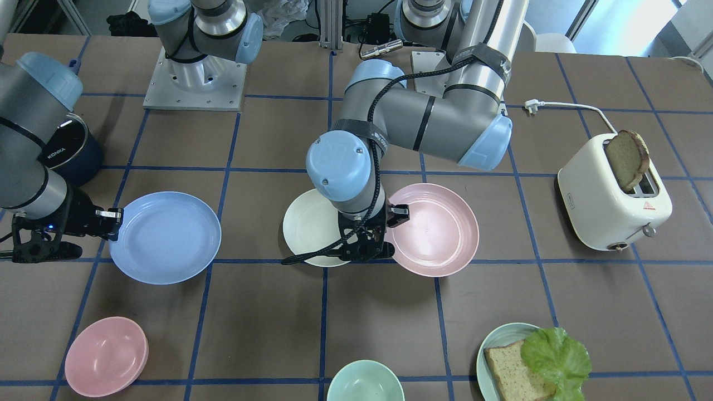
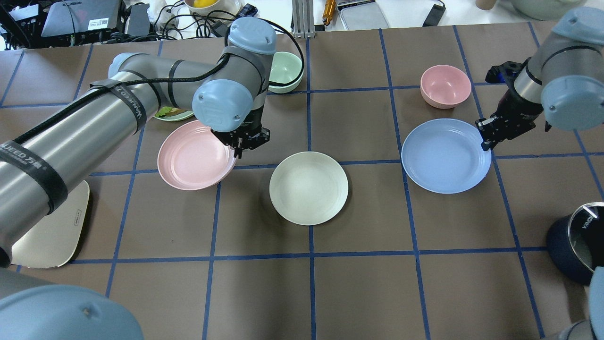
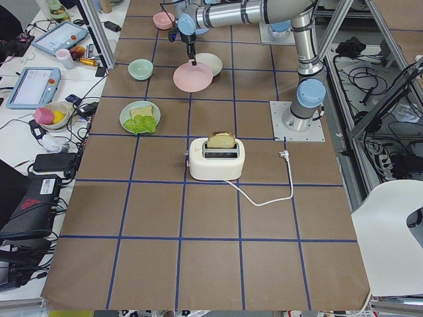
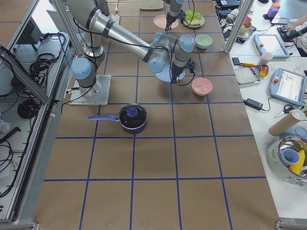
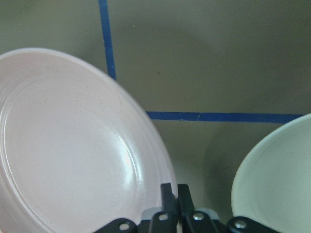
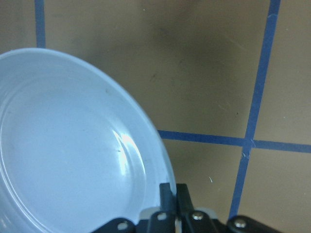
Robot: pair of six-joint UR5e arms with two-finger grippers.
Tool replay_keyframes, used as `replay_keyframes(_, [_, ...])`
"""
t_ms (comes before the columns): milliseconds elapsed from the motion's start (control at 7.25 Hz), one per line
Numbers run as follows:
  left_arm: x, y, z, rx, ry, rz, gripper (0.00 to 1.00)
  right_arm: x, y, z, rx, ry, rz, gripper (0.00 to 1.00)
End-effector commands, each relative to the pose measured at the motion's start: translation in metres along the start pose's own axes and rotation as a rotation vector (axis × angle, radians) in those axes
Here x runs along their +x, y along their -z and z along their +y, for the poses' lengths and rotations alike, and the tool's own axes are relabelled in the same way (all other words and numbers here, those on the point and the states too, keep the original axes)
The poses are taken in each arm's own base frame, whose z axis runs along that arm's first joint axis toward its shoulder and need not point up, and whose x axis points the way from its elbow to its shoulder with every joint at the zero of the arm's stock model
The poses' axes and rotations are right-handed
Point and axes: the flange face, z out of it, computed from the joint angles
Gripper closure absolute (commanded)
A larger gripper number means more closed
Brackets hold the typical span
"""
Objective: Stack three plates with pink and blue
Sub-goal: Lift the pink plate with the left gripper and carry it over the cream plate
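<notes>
toaster [image 1: 613, 211] with bread [image 1: 626, 159] | pink bowl [image 1: 106, 356] | mint bowl [image 1: 365, 384] | teal plate [image 1: 493, 338] | dark pot [image 4: 133, 122], seemingly lidded

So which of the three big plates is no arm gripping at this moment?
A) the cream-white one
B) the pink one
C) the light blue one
A: the cream-white plate lies free on the table between the other two. The left gripper is pinched on the rim of the pink plate, and the right gripper on the rim of the blue plate.
</notes>
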Motion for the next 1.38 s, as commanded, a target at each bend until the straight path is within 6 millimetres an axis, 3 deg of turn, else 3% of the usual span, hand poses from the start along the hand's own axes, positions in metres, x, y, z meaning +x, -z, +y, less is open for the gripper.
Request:
replay_keyframes(0, [0.066,0.022,0.012,0.012,0.033,0.009,1.00,0.000,0.000,-0.003,-0.002,0.004,0.003,1.00])
replay_keyframes(690, [0.165,0.000,0.014,0.023,0.140,-0.018,1.00,0.007,-0.002,-0.004,-0.010,0.024,0.035,1.00])
replay_keyframes(828, [0.176,-0.012,0.015,0.002,0.131,-0.042,1.00,0.008,-0.002,-0.004,-0.012,0.022,0.035,1.00])
replay_keyframes(1241, [0.175,-0.019,0.024,-0.055,0.135,-0.091,1.00,0.012,-0.003,-0.002,-0.016,0.015,0.030,1.00])
